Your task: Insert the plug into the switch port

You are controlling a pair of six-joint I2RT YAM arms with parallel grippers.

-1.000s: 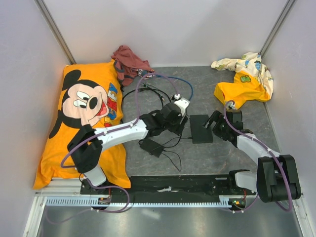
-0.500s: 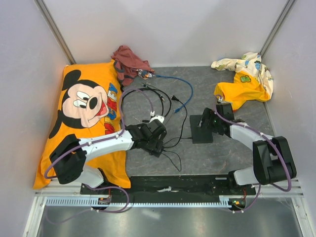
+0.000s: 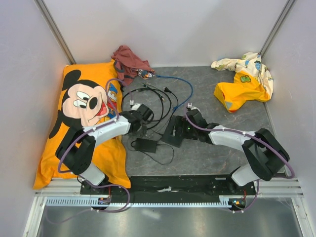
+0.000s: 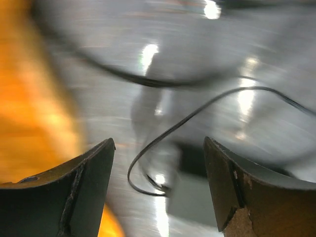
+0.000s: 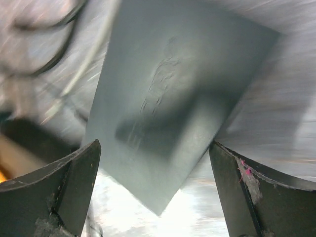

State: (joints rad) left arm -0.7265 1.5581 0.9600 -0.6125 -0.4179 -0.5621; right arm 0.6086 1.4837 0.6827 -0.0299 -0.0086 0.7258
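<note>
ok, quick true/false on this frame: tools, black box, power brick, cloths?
1. The right tool is open above the flat black box. True.
2. The left tool is shut on a cord. False: it is open, and the thin black cord runs below it, not gripped.
3. The power brick lies on the pillow. False: it lies on the grey table, just off the pillow's edge.
4. A yellow cloth lies at the far right of the table. True.
</note>
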